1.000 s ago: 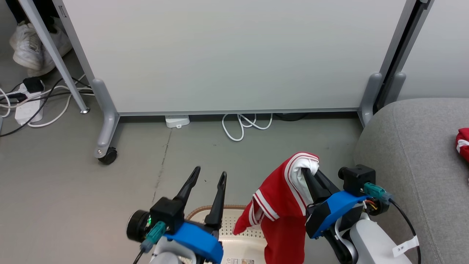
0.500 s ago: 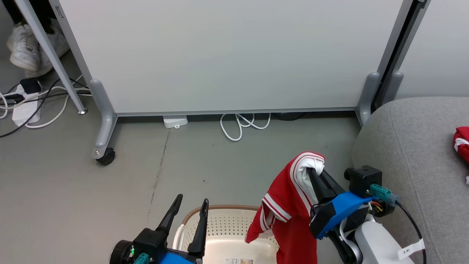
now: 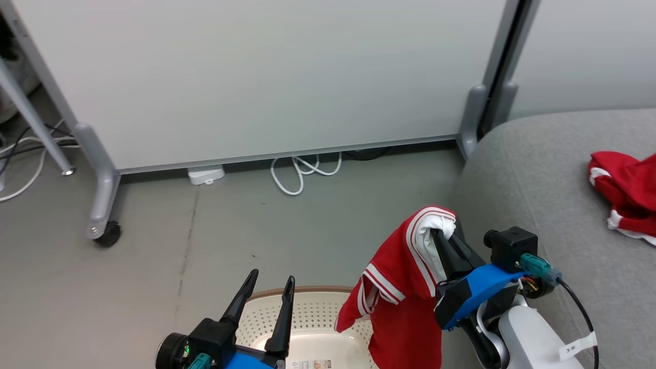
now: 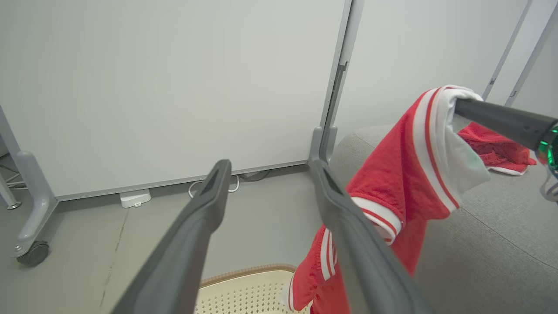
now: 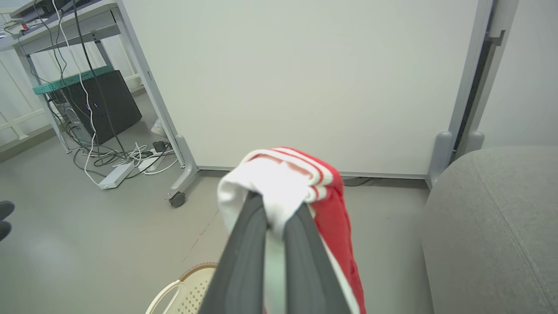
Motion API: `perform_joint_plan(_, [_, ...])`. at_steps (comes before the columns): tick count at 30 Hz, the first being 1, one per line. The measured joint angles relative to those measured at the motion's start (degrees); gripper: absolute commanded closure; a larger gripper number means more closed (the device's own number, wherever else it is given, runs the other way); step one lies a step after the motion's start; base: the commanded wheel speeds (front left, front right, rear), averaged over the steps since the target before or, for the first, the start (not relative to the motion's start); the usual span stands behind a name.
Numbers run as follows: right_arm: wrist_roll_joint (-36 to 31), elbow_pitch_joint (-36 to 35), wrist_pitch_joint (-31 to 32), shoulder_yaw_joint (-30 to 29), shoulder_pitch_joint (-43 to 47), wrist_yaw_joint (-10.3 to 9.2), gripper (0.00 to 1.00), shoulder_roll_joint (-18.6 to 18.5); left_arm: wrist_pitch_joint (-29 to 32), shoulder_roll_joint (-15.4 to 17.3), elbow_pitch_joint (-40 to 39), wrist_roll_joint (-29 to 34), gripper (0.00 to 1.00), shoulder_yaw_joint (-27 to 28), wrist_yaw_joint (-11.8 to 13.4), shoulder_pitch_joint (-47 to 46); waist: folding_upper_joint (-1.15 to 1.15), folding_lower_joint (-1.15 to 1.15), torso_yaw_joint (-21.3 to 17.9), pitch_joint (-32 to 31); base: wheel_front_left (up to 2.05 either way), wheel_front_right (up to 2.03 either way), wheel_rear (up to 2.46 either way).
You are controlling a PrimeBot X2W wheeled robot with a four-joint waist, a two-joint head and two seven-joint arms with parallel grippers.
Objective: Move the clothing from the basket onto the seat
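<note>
At the lower right of the head view, the right gripper (image 3: 441,234) is pinched tight on the white-panelled edge of 1 red jersey garment (image 3: 402,287). The garment hangs from the fingertips in a long drape, and its lower part falls in front of the right end of the cream laundry basket (image 3: 312,313) at the bottom centre. In the right wrist view the 2 dark fingers (image 5: 242,261) press together on a white fold, with red striped trim spilling to the right. In the head view the held garment sits just left of the grey sofa cushion (image 3: 533,169), which takes up the right third of the frame. The 2nd red garment (image 3: 628,187) lies crumpled on that cushion at the right edge, at middle height. The left gripper (image 3: 272,275), at the bottom centre-left, has its fingers spread with a moderate gap, tips showing over the basket's brown far rim. A pale wheeled partition (image 3: 256,77) spans the top, with a white cable loop (image 3: 294,177) on the grey floor (image 3: 154,266) beneath it.
</note>
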Motion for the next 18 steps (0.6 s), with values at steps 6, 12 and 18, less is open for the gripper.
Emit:
perform_joint_plan(6, [-0.6, -0.5, 0.5, -0.4, 0.0, 0.0, 1.0, 0.0, 0.0, -0.2, -0.1, 0.2, 0.0, 0.2, -0.5, 0.0, 0.0, 0.0, -4.3, 0.7, 0.0, 0.0, 0.0])
perform_joint_plan(12, [-0.9, -1.0, 0.5, -0.7, -0.1, 0.0, 1.0, 0.0, 0.0, -0.4, -0.1, 0.5, 0.0, 0.5, -0.8, -0.5, 0.0, 0.0, -8.9, 1.6, 0.0, 0.0, 0.0])
perform_joint_plan(18, [-1.0, -1.4, 0.5, -1.1, -0.1, 0.0, 1.0, 0.0, 0.0, -0.4, 0.1, 0.6, 0.0, 0.5, -1.0, -1.3, 0.0, 0.0, -13.1, 2.5, 0.0, 0.0, 0.0])
